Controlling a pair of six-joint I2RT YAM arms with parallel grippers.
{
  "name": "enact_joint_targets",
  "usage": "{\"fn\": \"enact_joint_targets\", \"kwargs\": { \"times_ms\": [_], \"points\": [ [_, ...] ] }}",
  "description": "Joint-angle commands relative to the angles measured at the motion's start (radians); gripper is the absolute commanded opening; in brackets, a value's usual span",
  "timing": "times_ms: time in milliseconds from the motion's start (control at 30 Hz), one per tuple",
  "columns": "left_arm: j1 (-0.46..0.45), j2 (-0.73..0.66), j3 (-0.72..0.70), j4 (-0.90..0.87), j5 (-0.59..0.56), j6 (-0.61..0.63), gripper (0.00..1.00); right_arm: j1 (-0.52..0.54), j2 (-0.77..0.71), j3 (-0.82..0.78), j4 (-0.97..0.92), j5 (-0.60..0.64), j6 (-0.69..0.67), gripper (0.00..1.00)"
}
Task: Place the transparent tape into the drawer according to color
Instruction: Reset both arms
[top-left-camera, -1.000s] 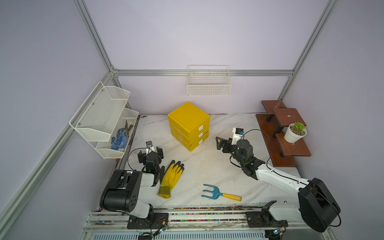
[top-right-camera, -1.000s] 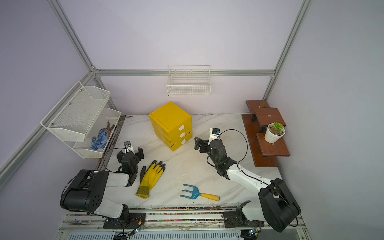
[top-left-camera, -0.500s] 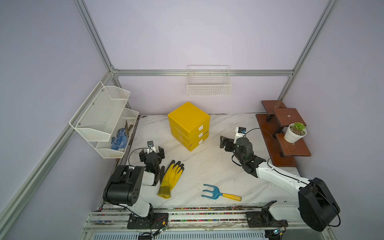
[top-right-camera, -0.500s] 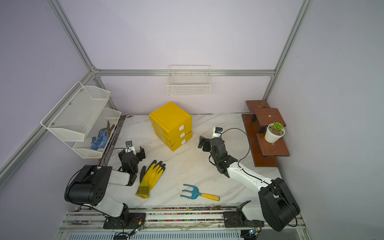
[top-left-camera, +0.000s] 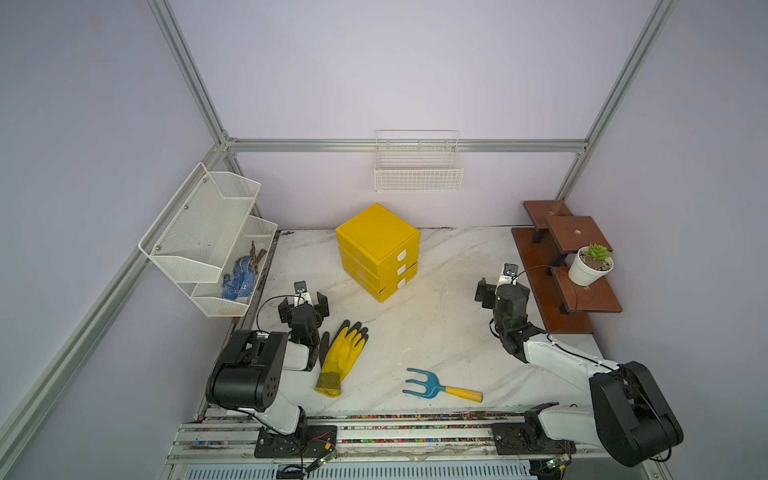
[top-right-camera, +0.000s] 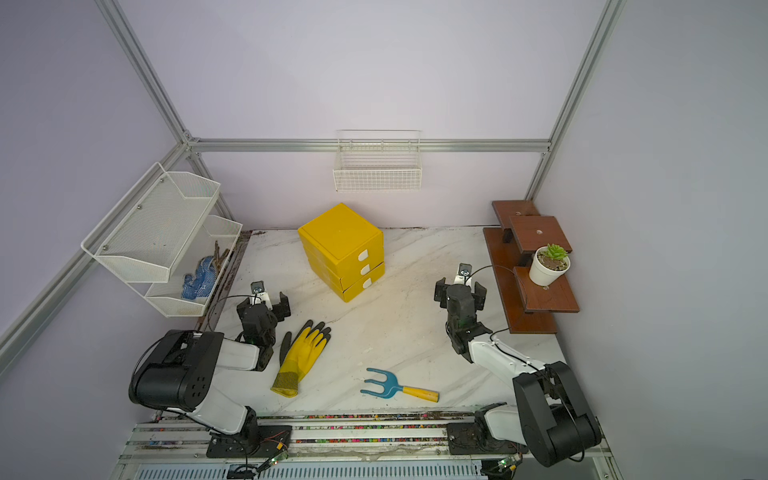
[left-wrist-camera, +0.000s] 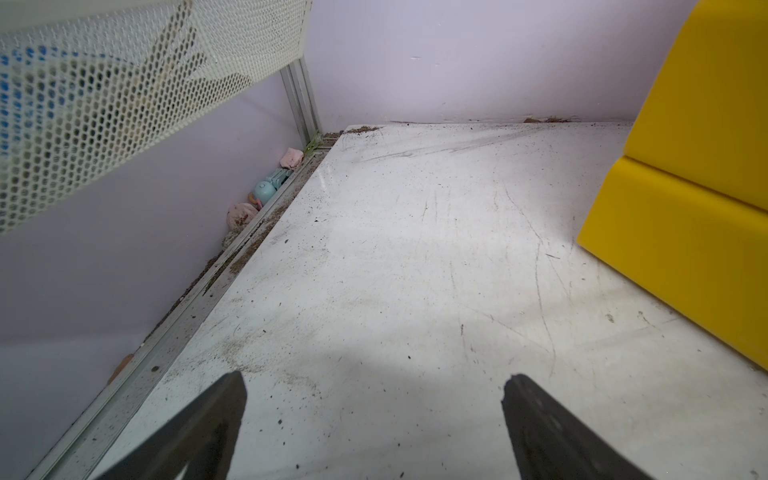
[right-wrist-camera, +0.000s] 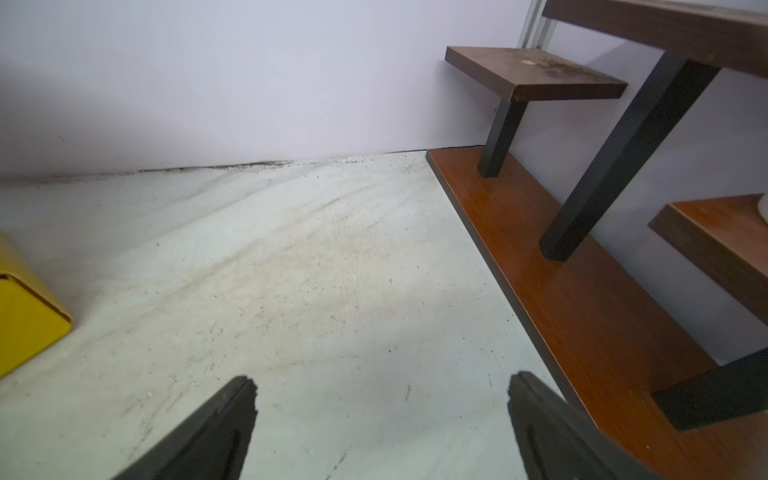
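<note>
No transparent tape shows in any view. The drawer unit (top-left-camera: 376, 245) (top-right-camera: 338, 243) is a yellow box at the back middle of the marble table, with three drawers, all closed, each with a white tab. My left gripper (top-left-camera: 303, 304) (top-right-camera: 263, 305) hovers low over the table's left side, front-left of the unit, open and empty. In the left wrist view my left gripper (left-wrist-camera: 374, 386) has only bare tabletop between its fingers, with the yellow unit (left-wrist-camera: 685, 208) beside it. My right gripper (top-left-camera: 500, 286) (top-right-camera: 459, 291) (right-wrist-camera: 382, 386) stands open and empty beside the wooden shelf.
A yellow glove (top-left-camera: 343, 353) lies by the left arm. A blue hand fork (top-left-camera: 432, 384) lies near the front edge. A stepped wooden shelf (top-left-camera: 540, 266) on the right bears a potted plant (top-left-camera: 590, 264). A mesh rack (top-left-camera: 208, 232) hangs at left, a wire basket (top-left-camera: 417, 170) on the back wall.
My right gripper has swung right, away from the yellow drawer unit toward the wooden shelf. The left gripper has shifted slightly. Both stay open.
</note>
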Motion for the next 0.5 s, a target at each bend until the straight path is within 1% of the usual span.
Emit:
{"fn": "enact_joint_targets", "kwargs": {
  "times_ms": [0,133,200,233,300,367,467],
  "points": [
    [0.007,-0.007,0.026,0.023,0.007,0.002,1.00,-0.032,0.040,-0.044,0.229,0.010,-0.084,0.99],
    [0.007,-0.007,0.026,0.023,0.007,0.002,1.00,-0.069,0.113,-0.111,0.433,-0.033,-0.098,0.99],
    [0.007,-0.007,0.025,0.023,0.008,0.002,1.00,-0.094,0.151,-0.145,0.550,-0.080,-0.080,1.00],
    [0.007,-0.007,0.025,0.023,0.007,0.001,1.00,-0.103,0.166,-0.155,0.574,-0.107,-0.075,1.00],
    [0.007,-0.007,0.025,0.023,0.007,0.002,1.00,-0.111,0.203,-0.153,0.606,-0.133,-0.076,1.00],
    [0.007,-0.007,0.025,0.023,0.008,0.002,1.00,-0.125,0.193,-0.131,0.533,-0.167,-0.065,0.99],
    [0.008,-0.007,0.025,0.023,0.007,0.002,1.00,-0.144,0.195,-0.110,0.496,-0.213,-0.054,1.00]
  ]
}}
